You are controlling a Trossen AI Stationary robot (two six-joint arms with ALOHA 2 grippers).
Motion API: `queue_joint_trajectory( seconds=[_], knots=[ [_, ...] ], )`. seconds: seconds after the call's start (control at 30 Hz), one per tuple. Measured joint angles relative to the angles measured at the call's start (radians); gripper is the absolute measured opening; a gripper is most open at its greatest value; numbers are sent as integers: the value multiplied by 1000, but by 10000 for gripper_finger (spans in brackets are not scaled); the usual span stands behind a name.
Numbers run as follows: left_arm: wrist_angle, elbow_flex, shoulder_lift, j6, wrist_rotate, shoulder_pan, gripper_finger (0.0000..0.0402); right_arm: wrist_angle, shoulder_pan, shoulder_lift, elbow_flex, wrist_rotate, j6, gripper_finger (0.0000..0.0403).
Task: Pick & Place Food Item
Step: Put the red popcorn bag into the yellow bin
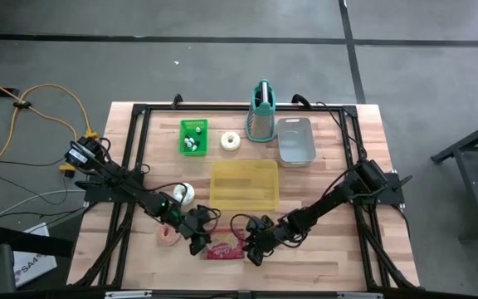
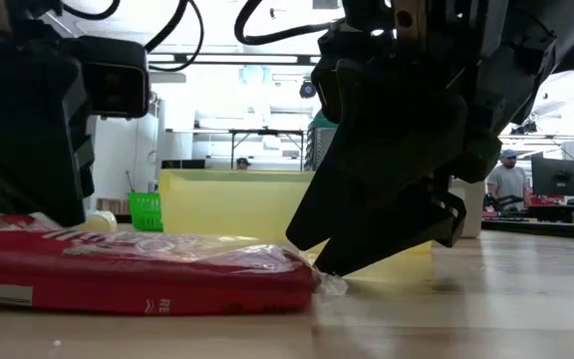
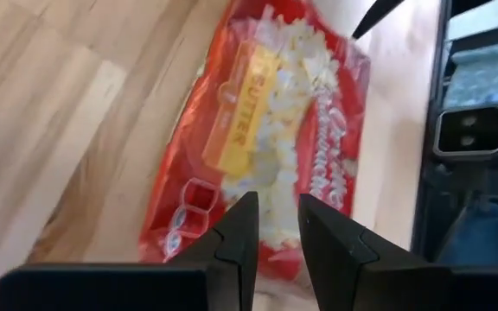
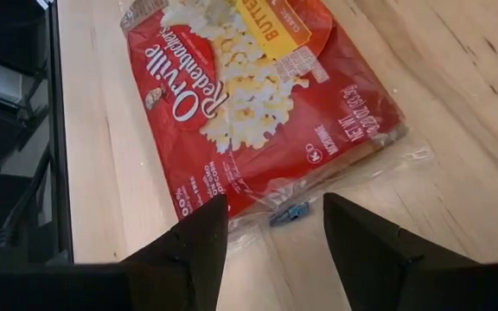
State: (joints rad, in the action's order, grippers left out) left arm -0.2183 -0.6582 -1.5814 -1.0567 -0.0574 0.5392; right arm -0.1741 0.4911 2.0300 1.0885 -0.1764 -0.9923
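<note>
A red popcorn bag lies flat on the wooden table near its front edge, between my two grippers. My left gripper comes at it from the table's left, slanting down. Its fingers are only narrowly apart and stand over the bag's left end. My right gripper comes from the table's right, also slanting down. It is open, with one finger on either side of the bag's clear sealed end. The low view shows its fingertip just above that crinkled end. My left gripper has its fingertips over the bag's left end. I cannot tell whether they touch the wrapper, which lies flat and unrumpled. My right gripper has its lower fingertip close to the clear seal, and I cannot tell whether it touches it.
A yellow tray lies behind the bag, mid-table. Farther back are a grey bin, a green basket, a teal box grater and a white ring. A pink doughnut lies by the left arm. A person stands in the room behind.
</note>
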Motion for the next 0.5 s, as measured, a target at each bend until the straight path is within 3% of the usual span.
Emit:
queue_joint_trajectory(
  seconds=[0.33,0.5],
  knots=[
    [20,0,64,140,7,-51,81,-2,0,0,0,4,-3,179],
    [117,-1,69,145,37,-77,81,9,-1,0,0,21,-53,179]
  ],
)
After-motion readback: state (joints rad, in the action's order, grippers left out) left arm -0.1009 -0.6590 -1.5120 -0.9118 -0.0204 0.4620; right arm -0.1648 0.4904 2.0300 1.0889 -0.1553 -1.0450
